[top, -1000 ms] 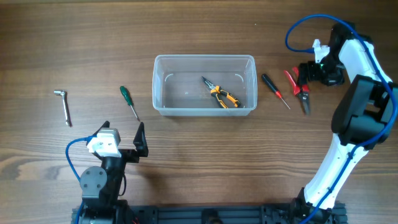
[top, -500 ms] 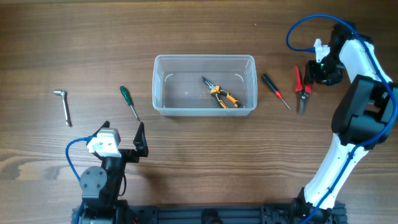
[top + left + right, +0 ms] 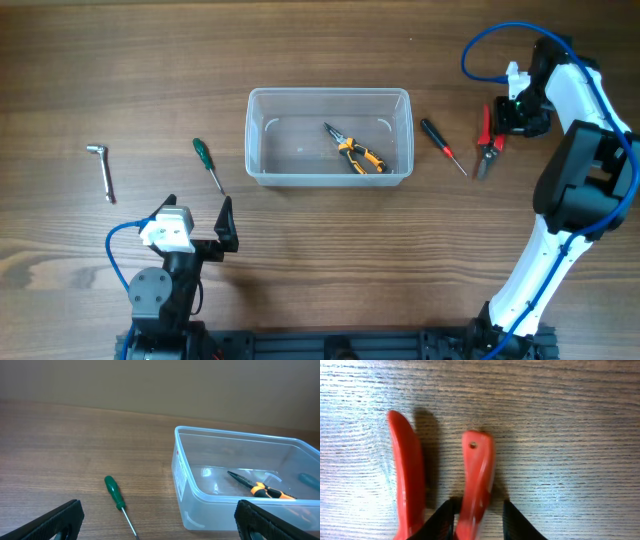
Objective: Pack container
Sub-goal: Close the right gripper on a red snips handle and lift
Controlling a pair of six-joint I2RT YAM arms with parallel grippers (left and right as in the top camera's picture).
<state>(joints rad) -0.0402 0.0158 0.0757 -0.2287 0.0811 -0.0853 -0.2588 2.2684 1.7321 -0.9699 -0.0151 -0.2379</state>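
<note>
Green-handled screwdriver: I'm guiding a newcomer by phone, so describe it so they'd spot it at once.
Find the clear rectangular plastic container in the centre. The green-handled screwdriver lies off its left end, between it and the L-shaped metal hex key. Only it has a green handle; the other screwdriver, right of the container, is black and red.

Clear glossy plastic container point(image 3: 285, 150), matt wood table point(image 3: 300, 50)
</note>
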